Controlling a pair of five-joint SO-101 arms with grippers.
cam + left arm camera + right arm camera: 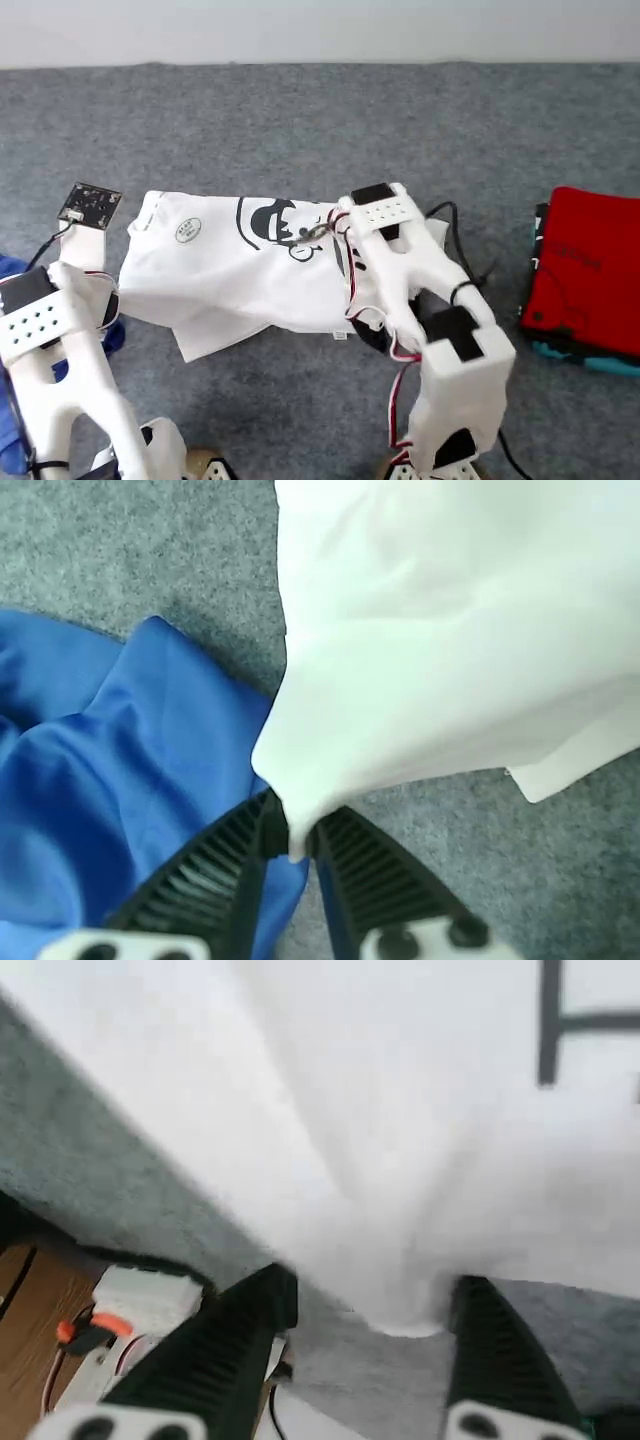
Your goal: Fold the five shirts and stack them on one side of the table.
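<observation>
White cloth shirt (230,270) with black cartoon drawing lies mid grey carpet table (300,110). Round label (187,230) too small to read. Left gripper (292,830) pinches shirt edge. Right gripper (372,1290) closing around white fold.

Probably a robotics lab bench: grey felt-covered table (250,110), bare white wall (320,30), exposed circuit board (91,205).

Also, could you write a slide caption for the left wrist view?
Left gripper pinching an edge of the white shirt, next to the blue shirt on grey carpet.
</observation>
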